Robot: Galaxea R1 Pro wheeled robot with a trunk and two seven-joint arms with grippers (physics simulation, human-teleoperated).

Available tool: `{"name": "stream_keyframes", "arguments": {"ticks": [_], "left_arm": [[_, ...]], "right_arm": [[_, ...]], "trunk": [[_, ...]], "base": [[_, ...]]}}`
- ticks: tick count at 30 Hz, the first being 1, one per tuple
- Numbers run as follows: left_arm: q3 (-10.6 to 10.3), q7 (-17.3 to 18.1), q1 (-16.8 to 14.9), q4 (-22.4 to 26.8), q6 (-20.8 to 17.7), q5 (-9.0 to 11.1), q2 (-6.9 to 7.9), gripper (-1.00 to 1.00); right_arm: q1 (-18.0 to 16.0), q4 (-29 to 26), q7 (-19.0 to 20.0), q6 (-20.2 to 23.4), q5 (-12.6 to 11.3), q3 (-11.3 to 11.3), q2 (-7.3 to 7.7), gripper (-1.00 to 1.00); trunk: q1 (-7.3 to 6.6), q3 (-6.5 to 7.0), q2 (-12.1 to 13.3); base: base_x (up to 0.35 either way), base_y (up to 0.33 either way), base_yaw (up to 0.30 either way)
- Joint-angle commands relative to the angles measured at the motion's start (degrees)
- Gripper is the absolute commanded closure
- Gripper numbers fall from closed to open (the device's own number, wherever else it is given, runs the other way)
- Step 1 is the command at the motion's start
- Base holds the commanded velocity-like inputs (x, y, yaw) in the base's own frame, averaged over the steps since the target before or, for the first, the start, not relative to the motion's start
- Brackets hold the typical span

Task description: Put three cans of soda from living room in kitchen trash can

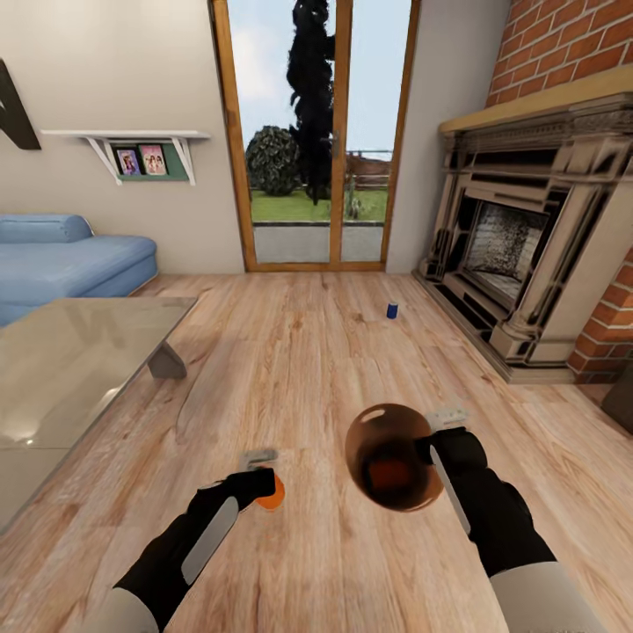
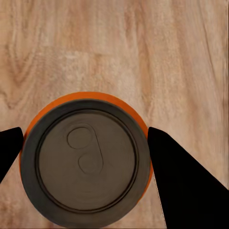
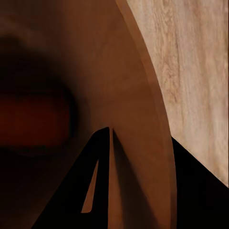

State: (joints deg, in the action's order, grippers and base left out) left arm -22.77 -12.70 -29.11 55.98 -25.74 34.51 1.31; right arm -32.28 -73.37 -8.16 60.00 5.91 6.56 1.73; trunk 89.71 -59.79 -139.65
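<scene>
Orange can at the left, bin at the right

Glass table [image 1: 79, 369] sits at the far left by a blue sofa [image 1: 61, 264]; the left gripper [image 1: 261, 486] is closed around an upright orange can [image 2: 86, 160], a finger on each side, above the wood floor [image 1: 299, 352]; the right gripper [image 1: 428, 450] pinches the rim of the brown bin [image 1: 391, 457], something orange-red in its dark inside; farther back, a blue can [image 1: 392, 309] stands on the floor near the fireplace [image 1: 519, 255].

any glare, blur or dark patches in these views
Head view: soft reflections on the glass table, otherwise sharp, evenly lit. Left wrist view: orange can crisp, end effector fingers pure black. Right wrist view: trash can interior very dark and slightly soft.
</scene>
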Motion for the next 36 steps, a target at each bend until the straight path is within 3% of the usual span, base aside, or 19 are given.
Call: {"name": "stream_keyframes", "arguments": {"ticks": [1, 8, 10, 13, 17, 21, 27, 36], "left_arm": [[0.00, -0.33, 0.06, 1.33, -0.84, -0.06, 0.13, 1.00], [0.09, -5.47, 2.71, 17.97, -10.55, -0.03, 0.52, 1.00], [0.09, -6.89, 3.07, 21.81, -12.71, 0.00, 0.53, 1.00], [0.15, -8.06, 3.32, 26.33, -15.96, 0.18, 0.50, 1.00], [0.28, -8.50, 3.40, 29.13, -18.58, 0.32, 0.43, 1.00], [0.32, -8.61, 3.42, 30.38, -20.33, 0.40, 0.20, 1.00], [0.34, -8.65, 3.39, 33.61, -25.41, 0.46, -0.10, 1.00], [0.29, -8.41, 3.29, 34.67, -26.89, 0.76, -1.14, 1.00]], "right_arm": [[-0.09, 0.67, -0.19, 0.00, -1.17, 0.04, -0.01, 1.00], [-1.83, 10.69, -3.55, -2.98, -1.19, -0.21, 0.27, 1.00], [-2.51, 13.09, -5.75, -4.18, -1.21, -0.26, 0.23, 1.00], [-4.07, 18.64, -10.91, -9.27, -1.29, -0.34, 0.14, 1.00], [-6.68, 26.10, -17.54, -14.33, -1.64, -0.39, 0.00, 1.00], [-7.75, 29.66, -20.78, -17.59, -1.74, -0.40, -0.17, 1.00], [-10.64, 38.10, -21.99, -22.40, -1.80, -0.39, -0.63, 1.00], [-11.51, 40.90, -22.15, -24.10, -1.43, -0.23, -3.29, 1.00]], "trunk": [[-0.23, 0.19, 0.41], [-1.77, 1.45, 3.22], [-2.21, 1.81, 4.02], [-2.87, 2.35, 5.23], [-3.75, 3.06, 6.83], [-4.62, 3.78, 8.43], [-5.94, 4.86, 10.84], [-7.92, 6.47, 14.45]], "base": [[0.000, 0.000, 0.000], [0.000, 0.000, 0.000], [0.000, 0.000, 0.000], [0.000, 0.000, 0.000], [0.000, 0.000, 0.000], [0.000, 0.000, 0.000], [0.000, 0.000, 0.000], [0.000, 0.000, 0.000]]}}
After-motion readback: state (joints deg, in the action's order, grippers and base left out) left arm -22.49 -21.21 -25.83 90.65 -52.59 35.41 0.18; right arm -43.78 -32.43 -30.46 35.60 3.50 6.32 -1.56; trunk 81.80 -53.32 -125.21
